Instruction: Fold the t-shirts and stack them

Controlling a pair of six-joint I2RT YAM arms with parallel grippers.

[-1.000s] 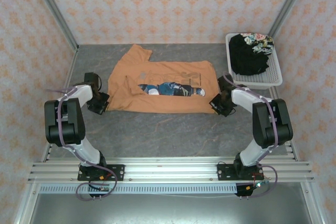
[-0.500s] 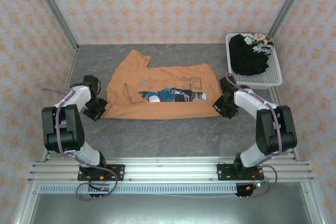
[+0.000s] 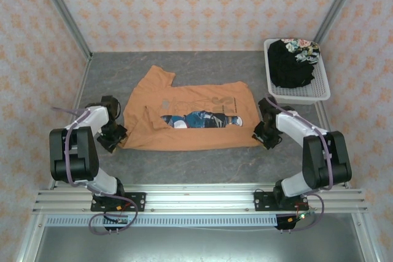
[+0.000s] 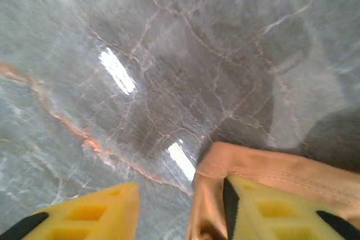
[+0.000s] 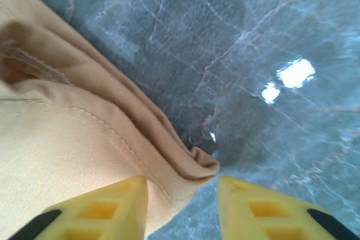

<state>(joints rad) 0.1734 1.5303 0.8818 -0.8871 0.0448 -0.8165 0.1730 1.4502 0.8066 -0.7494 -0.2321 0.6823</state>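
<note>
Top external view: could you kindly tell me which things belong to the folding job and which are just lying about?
For the job:
orange t-shirt
black t-shirt with a floral patch

Just lying about:
white mesh basket, holding the black one
grey marbled table

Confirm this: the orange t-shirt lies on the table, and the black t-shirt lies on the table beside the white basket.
Wrong. The black t-shirt lies inside the white basket, not beside it, as the top external view shows. The orange t-shirt lies on the table.
</note>
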